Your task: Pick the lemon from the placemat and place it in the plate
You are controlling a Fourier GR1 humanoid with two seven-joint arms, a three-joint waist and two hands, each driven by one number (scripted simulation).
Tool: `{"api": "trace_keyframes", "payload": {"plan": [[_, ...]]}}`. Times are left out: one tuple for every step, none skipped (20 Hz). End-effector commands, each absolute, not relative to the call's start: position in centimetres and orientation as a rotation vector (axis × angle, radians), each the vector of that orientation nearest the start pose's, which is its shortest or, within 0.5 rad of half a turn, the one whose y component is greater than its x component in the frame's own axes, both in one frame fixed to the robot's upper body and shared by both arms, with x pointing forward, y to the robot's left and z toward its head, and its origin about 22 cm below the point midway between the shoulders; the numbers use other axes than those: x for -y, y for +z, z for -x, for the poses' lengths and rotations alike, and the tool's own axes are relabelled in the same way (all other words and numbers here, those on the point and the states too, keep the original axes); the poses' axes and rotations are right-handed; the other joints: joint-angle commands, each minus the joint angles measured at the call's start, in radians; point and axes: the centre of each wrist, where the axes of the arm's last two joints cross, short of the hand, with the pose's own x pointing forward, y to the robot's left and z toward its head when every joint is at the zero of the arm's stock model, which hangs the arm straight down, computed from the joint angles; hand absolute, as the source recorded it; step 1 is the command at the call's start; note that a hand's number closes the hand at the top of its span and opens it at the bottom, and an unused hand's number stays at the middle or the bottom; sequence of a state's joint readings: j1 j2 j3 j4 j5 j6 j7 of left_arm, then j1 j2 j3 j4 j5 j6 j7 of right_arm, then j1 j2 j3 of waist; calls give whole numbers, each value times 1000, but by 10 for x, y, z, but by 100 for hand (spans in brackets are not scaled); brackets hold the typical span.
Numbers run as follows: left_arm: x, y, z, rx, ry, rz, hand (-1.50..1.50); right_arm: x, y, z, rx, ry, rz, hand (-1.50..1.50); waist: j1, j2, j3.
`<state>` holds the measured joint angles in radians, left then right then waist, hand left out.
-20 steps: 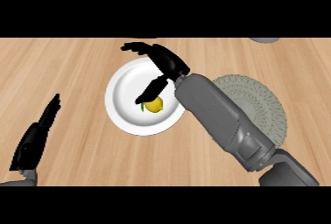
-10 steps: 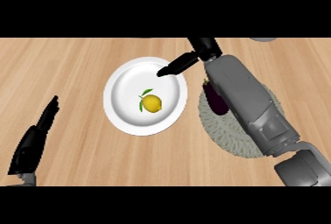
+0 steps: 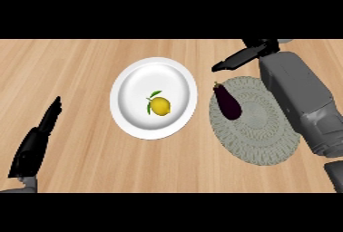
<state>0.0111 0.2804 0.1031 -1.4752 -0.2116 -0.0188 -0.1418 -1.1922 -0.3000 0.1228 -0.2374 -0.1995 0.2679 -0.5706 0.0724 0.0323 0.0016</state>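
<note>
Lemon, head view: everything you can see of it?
The lemon is yellow, smooth-looking and roundish, with a small green stem and leaves at its upper left. It lies on the white plate, slightly right of and below its middle, touching only the plate. Neither hand holds it: the right hand is off the plate to the upper right, the left hand rests open at the left edge.

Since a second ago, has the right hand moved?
Yes: the right hand moved right, off the plate, and is now by the placemat's far edge.
</note>
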Motion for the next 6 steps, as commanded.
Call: {"api": "trace_keyframes", "payload": {"plan": [[-315,-6,-233,1554,-363,-408,0,238,120,-468,1911,509,-210,-150,17,7,1],[-313,0,-242,1566,-342,-417,0,246,105,-463,1893,531,-243,-150,0,1,0],[-312,6,-237,1569,-362,-417,0,250,119,-467,1887,522,-230,-150,13,1,1],[-324,4,-232,1577,-365,-397,0,259,118,-466,1900,501,-208,-150,30,10,1],[-325,-4,-227,1576,-352,-414,0,266,125,-466,1891,516,-204,-150,33,11,1],[-311,4,-240,1583,-363,-411,0,262,111,-463,1895,501,-202,-150,26,12,2]]}}
